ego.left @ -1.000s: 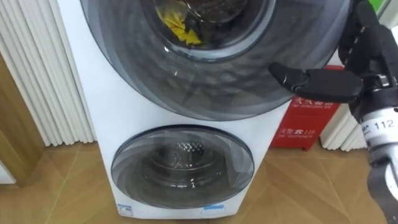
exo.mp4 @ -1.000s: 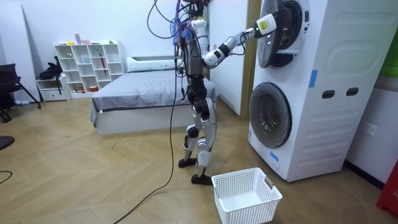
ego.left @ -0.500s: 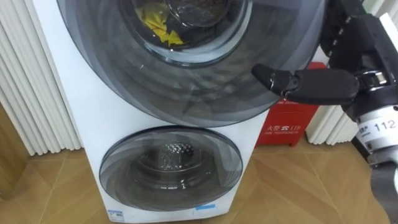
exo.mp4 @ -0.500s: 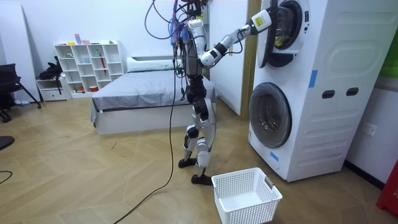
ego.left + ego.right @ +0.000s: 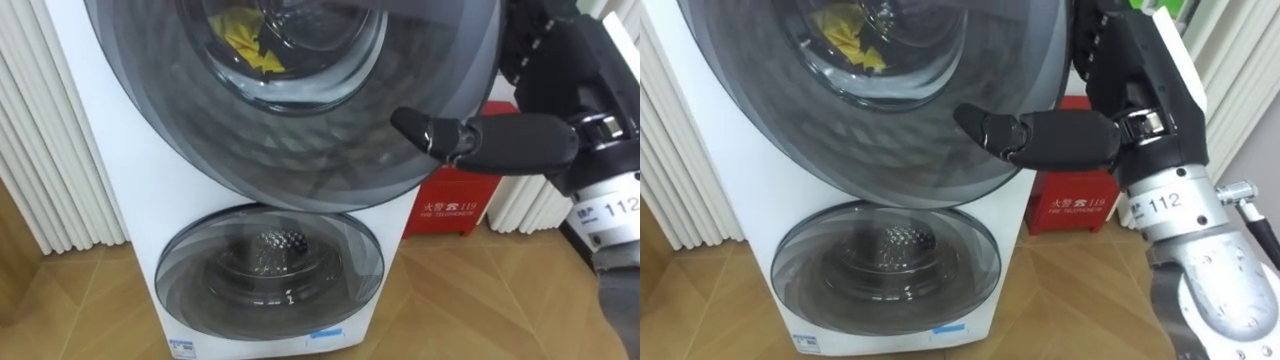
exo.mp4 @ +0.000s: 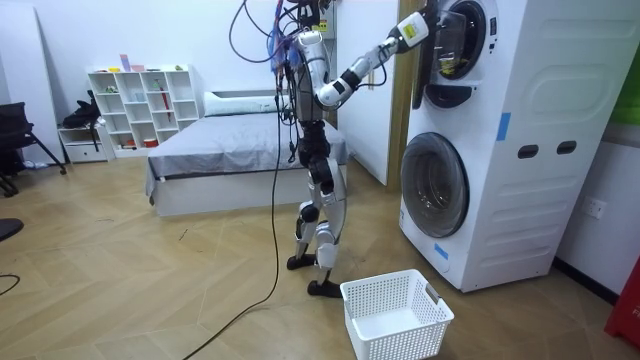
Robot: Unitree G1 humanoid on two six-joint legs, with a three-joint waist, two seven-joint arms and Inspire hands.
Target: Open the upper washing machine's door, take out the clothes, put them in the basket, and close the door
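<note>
A yellow cloth (image 5: 245,45) lies in the upper drum, seen through the glass of the round upper door (image 5: 300,130) of the stacked washing machine (image 6: 500,140). My right hand (image 5: 1110,120) is at that door's right rim. Its fingers (image 5: 1095,45) hook round the rim's edge and the thumb (image 5: 1025,135) lies straight across the door's front. In the room view I stand before the machine with my right arm raised to the upper door (image 6: 440,50), which stands partly swung out.
The lower door (image 5: 270,270) is closed. A red box (image 5: 455,205) stands on the floor right of the machine, and white pleated panels (image 5: 50,150) are on its left. A white basket (image 6: 395,315) sits on the floor by my feet, with a bed (image 6: 230,150) behind me.
The upper door has swung further out toward me with my right hand on its rim. My right arm has risen a little in the room view.
</note>
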